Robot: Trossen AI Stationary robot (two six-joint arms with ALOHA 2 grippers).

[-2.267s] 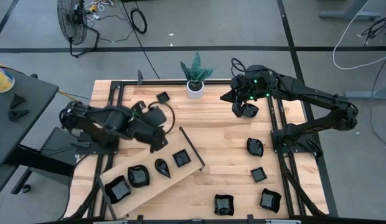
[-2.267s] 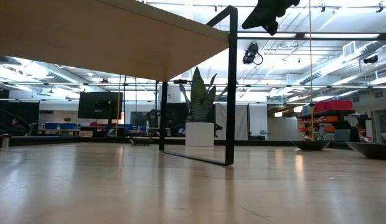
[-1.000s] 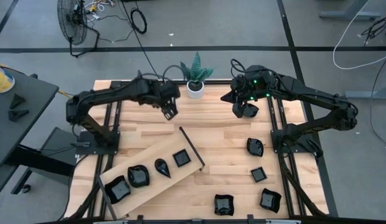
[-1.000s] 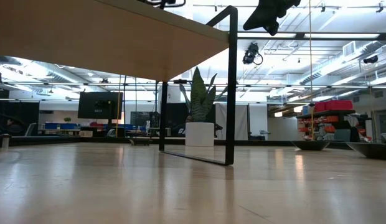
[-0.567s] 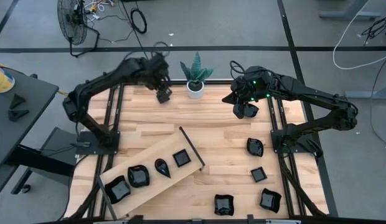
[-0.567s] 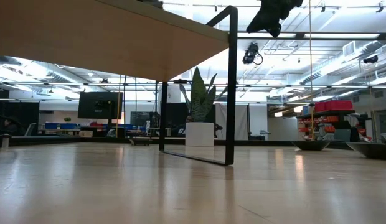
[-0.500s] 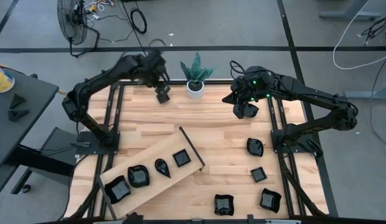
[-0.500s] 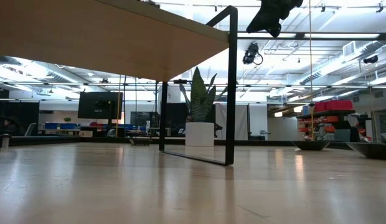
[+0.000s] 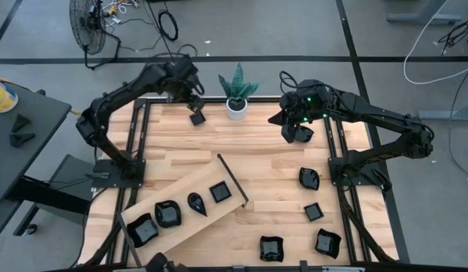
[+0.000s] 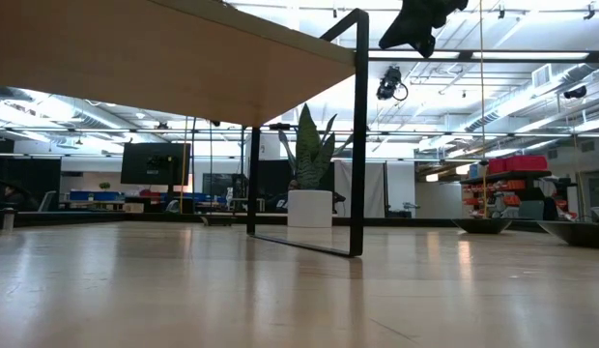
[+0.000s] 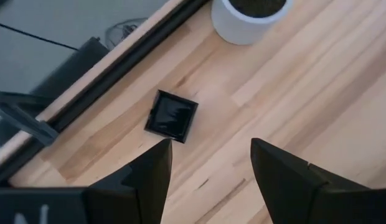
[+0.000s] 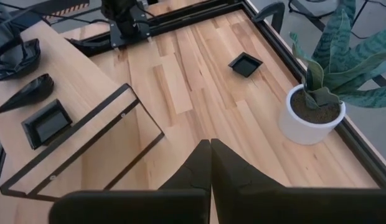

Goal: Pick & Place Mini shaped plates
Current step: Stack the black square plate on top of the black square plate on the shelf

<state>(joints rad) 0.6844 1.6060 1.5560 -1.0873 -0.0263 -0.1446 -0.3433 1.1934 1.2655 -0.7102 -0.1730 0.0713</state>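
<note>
A small black square plate point(image 9: 197, 119) lies flat on the table near the far edge, left of the white plant pot point(image 9: 236, 109). My left gripper point(image 9: 193, 104) hangs open above it. In the left wrist view the plate point(image 11: 172, 116) lies just ahead of the gripper point(image 11: 211, 163), and nothing is between the fingers. My right gripper point(image 9: 297, 134) is shut and empty, raised over the far right part of the table. Several black plates point(image 9: 167, 214) rest on a slanted wooden board point(image 9: 190, 183). Several more point(image 9: 309, 179) lie on the table at the right.
The plant pot point(image 12: 311, 122) stands close to the right of the square plate point(image 12: 245, 64). A black metal frame rail point(image 11: 118, 59) runs along the far edge behind the plate. The board's raised black end frame point(image 9: 232, 178) stands mid-table.
My left gripper has swung toward the table's far edge, from over the middle back of the table to above the small square plate, rolling somewhat as it went. It has stayed open. For the last half second it has moved slowly.
</note>
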